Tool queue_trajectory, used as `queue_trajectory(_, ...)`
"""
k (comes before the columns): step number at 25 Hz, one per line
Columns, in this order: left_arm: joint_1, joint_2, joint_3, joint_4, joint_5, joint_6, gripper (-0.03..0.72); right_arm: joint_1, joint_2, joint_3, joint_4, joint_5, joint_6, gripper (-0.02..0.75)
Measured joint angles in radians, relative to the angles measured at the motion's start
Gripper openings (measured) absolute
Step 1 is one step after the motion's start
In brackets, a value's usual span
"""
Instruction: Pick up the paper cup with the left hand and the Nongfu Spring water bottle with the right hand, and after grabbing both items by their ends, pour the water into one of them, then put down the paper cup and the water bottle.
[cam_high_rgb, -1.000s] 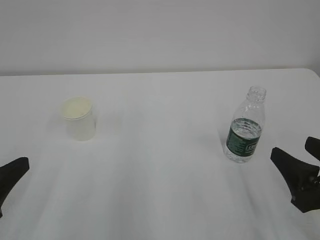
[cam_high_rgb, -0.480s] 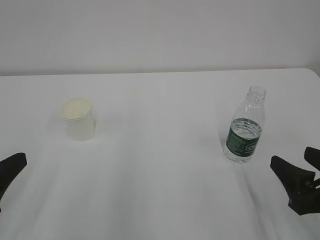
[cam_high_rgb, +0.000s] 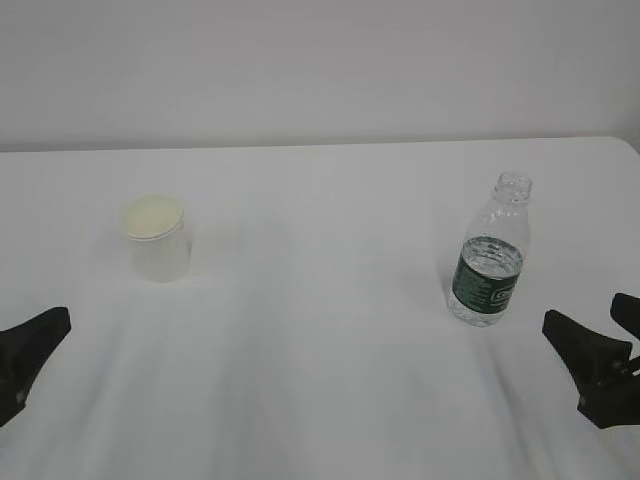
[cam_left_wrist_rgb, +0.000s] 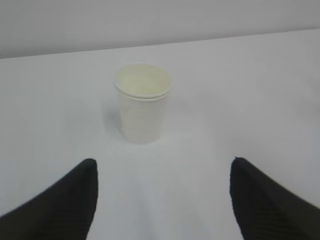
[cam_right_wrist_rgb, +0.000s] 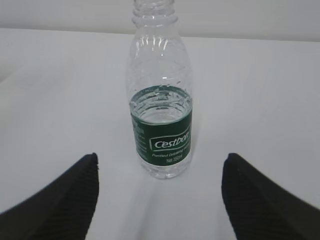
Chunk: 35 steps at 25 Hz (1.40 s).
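Observation:
The paper cup (cam_high_rgb: 157, 240), white with a cream inside, stands upright on the left of the table. In the left wrist view the paper cup (cam_left_wrist_rgb: 143, 102) is ahead of my left gripper (cam_left_wrist_rgb: 163, 162), which is open and holds nothing. In the exterior view only one of its fingers (cam_high_rgb: 33, 345) shows, at the lower left. The Cestbon water bottle (cam_high_rgb: 488, 262), capless with a dark green label, stands upright on the right, with water up to about the label's top. My right gripper (cam_high_rgb: 585, 312) is open just in front of it, and the bottle (cam_right_wrist_rgb: 161, 112) stands apart from my right gripper (cam_right_wrist_rgb: 161, 159).
The white table (cam_high_rgb: 320, 330) ends at a pale wall behind and drops off at its far right corner (cam_high_rgb: 625, 145). Bare tabletop lies between the cup and the bottle.
The left gripper's jaws have spread wider, and its finger has shifted a little right in the exterior view. The right gripper has barely moved. Cup and bottle stay put.

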<state>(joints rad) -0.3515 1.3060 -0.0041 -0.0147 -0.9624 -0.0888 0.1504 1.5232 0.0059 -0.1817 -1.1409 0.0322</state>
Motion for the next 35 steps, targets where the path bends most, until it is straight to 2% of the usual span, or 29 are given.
queue_trajectory(4,0.000,0.143,-0.005,-0.014,-0.155,0.000,0.605,0.000,0.000,-0.007,0.000,0.000,0.000,0.574)
queue_trajectory(12,0.000,0.390,-0.055,-0.016,-0.175,0.000,0.605,0.000,0.078,-0.054,0.000,-0.004,0.000,0.574)
queue_trajectory(21,0.000,0.397,-0.098,-0.007,-0.182,0.000,0.602,0.000,0.158,-0.109,0.002,-0.004,-0.019,0.575)
queue_trajectory(25,0.000,0.397,-0.098,-0.006,-0.182,0.000,0.596,0.000,0.186,-0.132,0.002,-0.004,-0.081,0.575)
queue_trajectory(35,0.000,0.397,-0.098,-0.004,-0.182,0.000,0.593,0.000,0.269,-0.194,0.002,-0.004,-0.101,0.575)
